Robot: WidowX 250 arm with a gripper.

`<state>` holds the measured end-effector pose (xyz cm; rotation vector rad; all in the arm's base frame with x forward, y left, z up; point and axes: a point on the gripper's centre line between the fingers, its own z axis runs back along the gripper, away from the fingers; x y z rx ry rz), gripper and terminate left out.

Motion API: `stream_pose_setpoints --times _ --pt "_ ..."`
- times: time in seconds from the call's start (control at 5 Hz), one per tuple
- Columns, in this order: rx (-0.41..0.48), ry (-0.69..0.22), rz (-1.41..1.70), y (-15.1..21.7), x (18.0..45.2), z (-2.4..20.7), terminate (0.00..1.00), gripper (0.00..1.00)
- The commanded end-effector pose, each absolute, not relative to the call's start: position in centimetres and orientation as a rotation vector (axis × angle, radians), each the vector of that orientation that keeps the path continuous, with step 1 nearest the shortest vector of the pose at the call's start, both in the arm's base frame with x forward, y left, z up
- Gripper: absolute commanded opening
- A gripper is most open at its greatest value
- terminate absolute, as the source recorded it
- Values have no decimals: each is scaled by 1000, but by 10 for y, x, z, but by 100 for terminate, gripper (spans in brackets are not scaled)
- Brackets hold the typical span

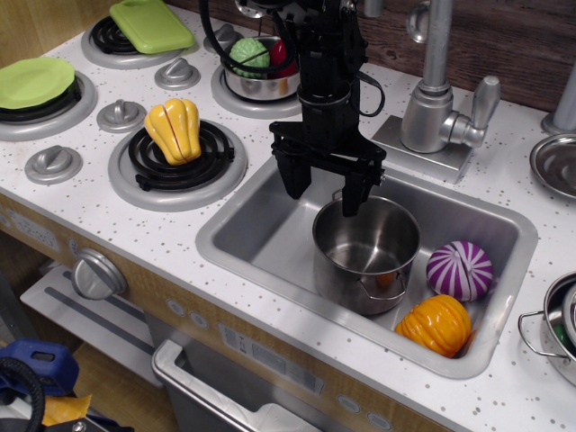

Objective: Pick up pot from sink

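A shiny steel pot (366,253) stands upright in the sink (261,236), near its middle, empty as far as I can see. My black gripper (324,191) hangs over the sink's left part, open, with its fingers pointing down. Its right finger (354,193) is at the pot's far left rim, touching or just above it. Its left finger (294,176) is outside the pot, to the left. It holds nothing.
A purple-and-white striped toy (460,269) and an orange toy (435,325) lie in the sink right of the pot. The faucet (436,94) stands behind the sink. A yellow toy (173,130) sits on the near burner. A small pot with toys (259,70) is behind.
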<state>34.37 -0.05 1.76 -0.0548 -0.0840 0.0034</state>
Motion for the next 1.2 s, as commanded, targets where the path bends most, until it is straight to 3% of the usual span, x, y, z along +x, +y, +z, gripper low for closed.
stream_pose_setpoints --times 0.0,0.6,0.8,1.0 --pt "-55 -84 3 -1 344 18 0 100" --pt "-111 -151 -21 12 358 -27 0 100" --pt "-95 -164 -14 14 359 -29 0 0" --pt "-57 -169 -15 11 357 -18 0 0"
